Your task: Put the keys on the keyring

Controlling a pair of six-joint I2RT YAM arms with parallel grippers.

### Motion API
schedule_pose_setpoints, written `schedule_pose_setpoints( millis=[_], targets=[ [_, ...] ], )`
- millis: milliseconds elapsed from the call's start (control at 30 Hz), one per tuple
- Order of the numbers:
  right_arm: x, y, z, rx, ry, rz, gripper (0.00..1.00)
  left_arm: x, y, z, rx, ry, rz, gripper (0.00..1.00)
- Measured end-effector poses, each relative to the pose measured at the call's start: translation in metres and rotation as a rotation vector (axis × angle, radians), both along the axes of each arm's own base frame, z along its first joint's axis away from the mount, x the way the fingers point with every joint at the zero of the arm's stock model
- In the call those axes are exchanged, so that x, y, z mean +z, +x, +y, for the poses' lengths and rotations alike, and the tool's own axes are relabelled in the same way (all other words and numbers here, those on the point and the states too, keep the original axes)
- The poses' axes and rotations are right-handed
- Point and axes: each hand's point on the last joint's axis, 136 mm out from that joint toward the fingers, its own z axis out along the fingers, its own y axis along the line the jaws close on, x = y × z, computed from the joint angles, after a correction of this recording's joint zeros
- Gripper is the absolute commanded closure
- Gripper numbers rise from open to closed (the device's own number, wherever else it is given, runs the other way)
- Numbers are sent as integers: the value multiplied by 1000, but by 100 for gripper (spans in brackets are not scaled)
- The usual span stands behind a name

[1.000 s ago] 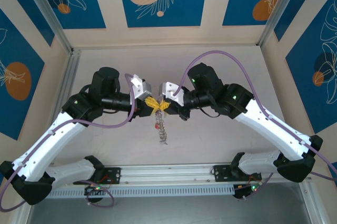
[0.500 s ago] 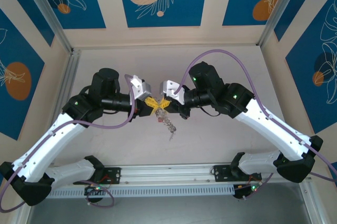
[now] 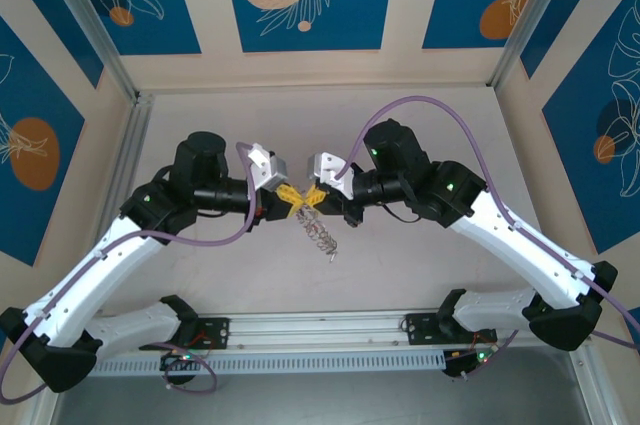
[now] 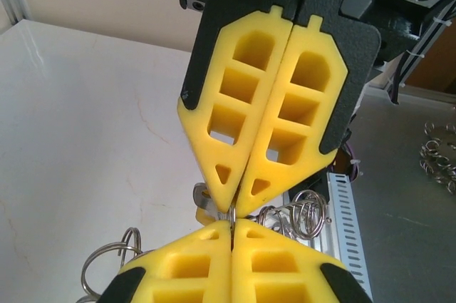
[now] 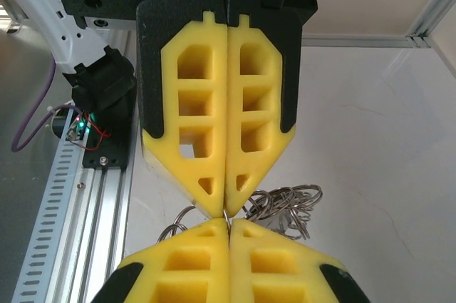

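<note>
My left gripper point(image 3: 291, 201) and right gripper point(image 3: 312, 197) meet tip to tip above the middle of the table. Both are shut on one thin wire loop of the keyring point(image 3: 320, 230). Its silver loops hang below the fingertips in a string slanting down to the right. In the left wrist view my left gripper point(image 4: 231, 223) faces the right gripper point(image 4: 234, 210), with loops of the keyring point(image 4: 299, 214) bunched behind them. A small flat grey piece point(image 4: 199, 198), perhaps one of the keys, peeks out beside the right gripper's tip. In the right wrist view the keyring point(image 5: 285, 207) bunches to the right of my right gripper point(image 5: 229, 223).
The white table point(image 3: 400, 265) lies under the hanging loops. An aluminium rail point(image 3: 320, 330) runs along the near edge between the arm bases. More loose silver rings point(image 4: 438, 157) lie on the grey surface beyond the rail. Purple cables point(image 3: 420, 105) arch over the arms.
The hanging string of loops has swung from straight down to slanting right. The left jaws have closed fully on the loop. Both arms have hardly moved.
</note>
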Motion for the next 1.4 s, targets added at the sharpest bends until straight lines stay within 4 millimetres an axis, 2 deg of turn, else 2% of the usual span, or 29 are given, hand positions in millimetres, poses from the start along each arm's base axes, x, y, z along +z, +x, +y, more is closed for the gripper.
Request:
schedule_pose_setpoints(
  millis=[133,367,600,1067,1400],
  targets=[
    [6,-3,1,12,30,0,87,0,-3,0,0,-24,5,100],
    [26,-7,-6,8,103,-25,92,-7,-3,-1,4,-25,45,100],
    [27,-3,-9,-7,121,15,78,0,-7,0,-10,-53,31,100],
    [4,-6,-14,-5,97,122,82,8,-10,0,-17,-79,26,100],
    [5,-13,-12,36,121,164,79,18,-14,0,-32,-114,9,100]
  ],
)
